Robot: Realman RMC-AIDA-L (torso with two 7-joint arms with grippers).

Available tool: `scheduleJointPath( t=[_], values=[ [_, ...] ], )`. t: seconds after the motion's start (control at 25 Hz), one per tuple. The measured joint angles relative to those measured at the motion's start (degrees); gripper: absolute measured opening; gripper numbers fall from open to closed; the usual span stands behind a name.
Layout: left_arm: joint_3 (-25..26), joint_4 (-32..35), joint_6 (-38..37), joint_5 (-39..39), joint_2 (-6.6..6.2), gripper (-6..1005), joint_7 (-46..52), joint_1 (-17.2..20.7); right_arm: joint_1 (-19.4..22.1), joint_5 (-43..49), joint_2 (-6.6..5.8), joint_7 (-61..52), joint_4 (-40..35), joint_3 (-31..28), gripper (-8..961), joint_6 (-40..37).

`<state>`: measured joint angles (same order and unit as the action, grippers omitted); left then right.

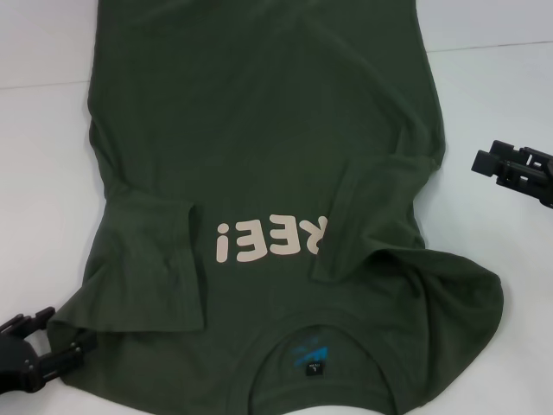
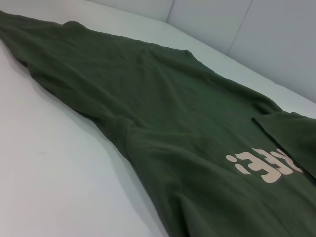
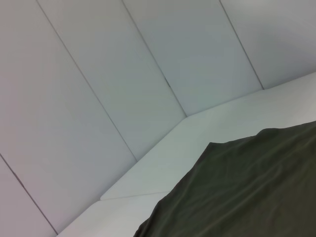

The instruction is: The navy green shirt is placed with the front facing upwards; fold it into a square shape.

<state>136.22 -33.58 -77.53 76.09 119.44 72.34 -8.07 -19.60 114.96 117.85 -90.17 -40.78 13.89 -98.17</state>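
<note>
The navy green shirt [image 1: 259,130] lies front up on the white table, collar toward me and hem far away. Its pale block letters [image 1: 272,238] read upside down across the chest. A black label with blue print [image 1: 313,354] shows inside the collar. Both sleeves are folded inward: one [image 1: 151,259] on the left, one [image 1: 363,225] covering the first letters. My left gripper [image 1: 54,337] is open at the shirt's near left shoulder edge. My right gripper [image 1: 486,154] hovers open, just off the right side. The wrist views show the shirt [image 2: 163,113] [image 3: 247,187] lying flat.
The white table [image 1: 43,173] extends on both sides of the shirt. Pale wall panels [image 3: 123,74] rise behind the table's far edge. The right shoulder area is rumpled near the collar.
</note>
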Motion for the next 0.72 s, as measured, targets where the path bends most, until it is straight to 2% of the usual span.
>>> scheduleJointPath(
  t=[0.72],
  values=[
    [0.3, -0.4, 0.4, 0.3, 0.18, 873, 0.6, -1.0, -0.5, 0.1, -0.03, 0.0, 0.1, 0.0, 695, 0.3]
  ],
)
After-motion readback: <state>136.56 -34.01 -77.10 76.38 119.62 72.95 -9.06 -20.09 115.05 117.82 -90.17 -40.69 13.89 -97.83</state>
